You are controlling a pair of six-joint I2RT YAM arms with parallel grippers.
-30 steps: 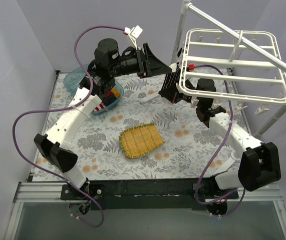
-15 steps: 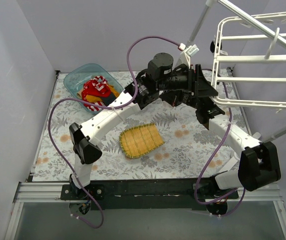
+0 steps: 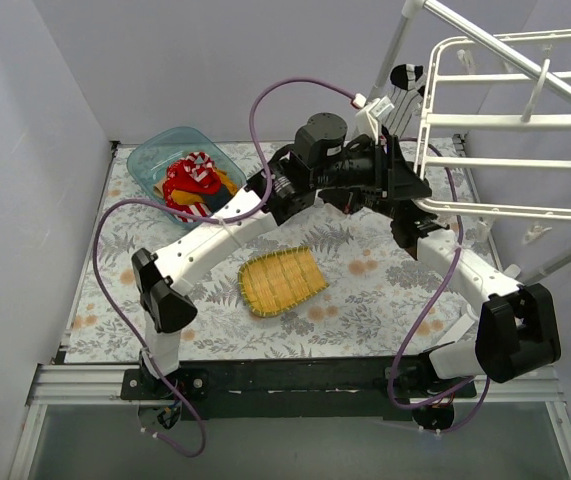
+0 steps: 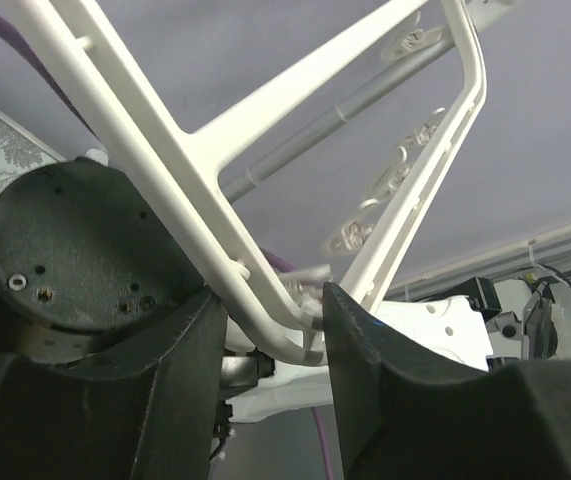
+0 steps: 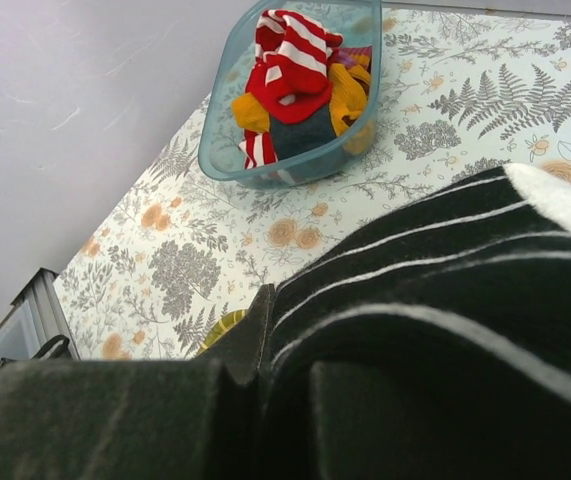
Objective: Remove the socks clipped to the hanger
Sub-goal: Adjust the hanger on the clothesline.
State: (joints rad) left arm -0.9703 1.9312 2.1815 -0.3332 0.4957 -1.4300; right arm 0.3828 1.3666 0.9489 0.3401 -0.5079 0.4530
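The white grid hanger (image 3: 495,161) hangs tilted at the top right. My left gripper (image 3: 410,185) reaches across and is closing on its near left corner; in the left wrist view the hanger's frame bar (image 4: 145,152) runs down between the left gripper's (image 4: 270,310) two fingers. My right gripper (image 5: 285,350) is shut on a black sock with thin white stripes (image 5: 445,290); in the top view it is mostly hidden under the left gripper. A small black-and-white piece (image 3: 402,75) hangs at the hanger's far left corner. Red-and-white striped, red and mustard socks (image 3: 190,180) lie in the bin.
A clear blue bin (image 3: 145,160) stands at the back left, also in the right wrist view (image 5: 265,150). A yellow woven mat (image 3: 281,280) lies mid-table. The white pole stand (image 3: 393,55) rises at the back right. Walls close in left and right.
My left arm swung right to the hanger's left corner and began closing on it. The hanger shifted right and up. Little has moved in the last half second.
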